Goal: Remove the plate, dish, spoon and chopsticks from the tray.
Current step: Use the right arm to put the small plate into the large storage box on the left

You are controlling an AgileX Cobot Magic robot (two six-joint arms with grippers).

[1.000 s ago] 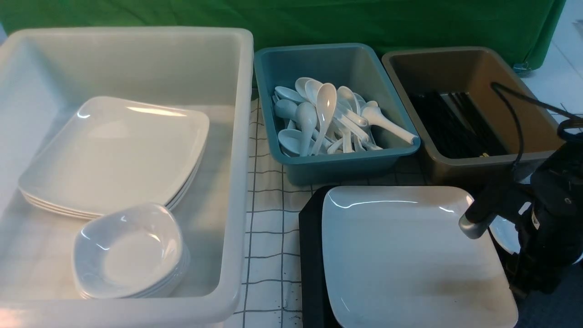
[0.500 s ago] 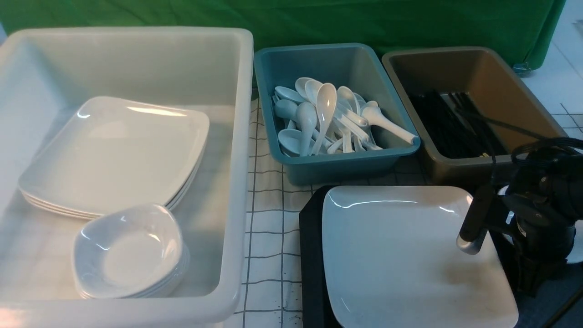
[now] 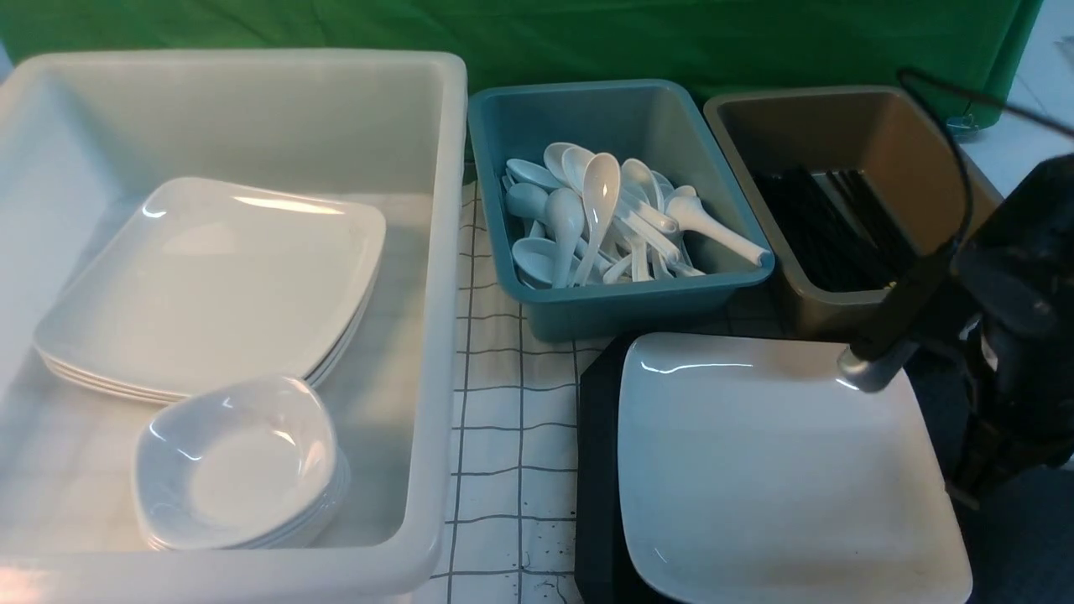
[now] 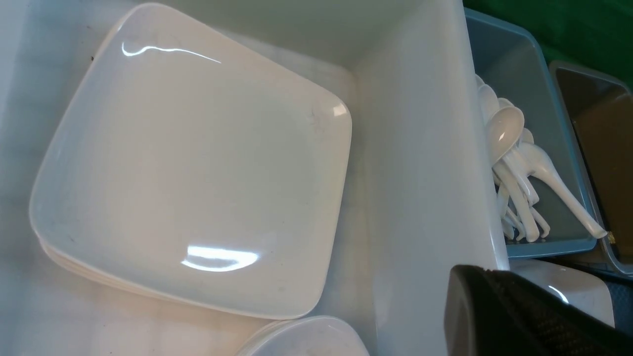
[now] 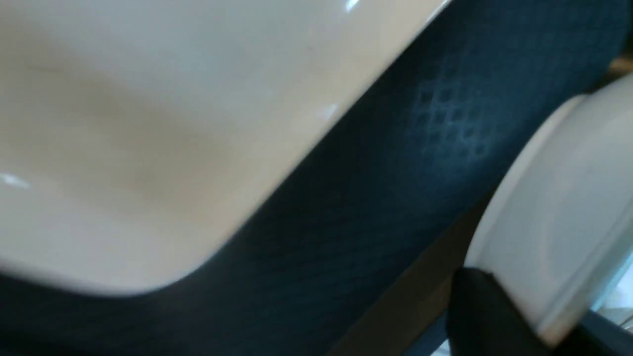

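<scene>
One big plate (image 3: 780, 470) sits on the tray (image 3: 597, 470) at our right, and with the right claw (image 5: 489, 321), now closed, near its right edge, we judge it best to pinch that rim firmly and lift level.

White tub (image 3: 445, 252) with stacked plates (image 3: 210, 285) and dishes (image 3: 239, 461), blue tub (image 3: 604, 310) of spoons (image 3: 600, 210), brown tub (image 3: 839, 126) of black sticks (image 3: 826, 231)

Glossy white plate (image 3: 780, 470) on black tray (image 3: 597, 470)
</scene>
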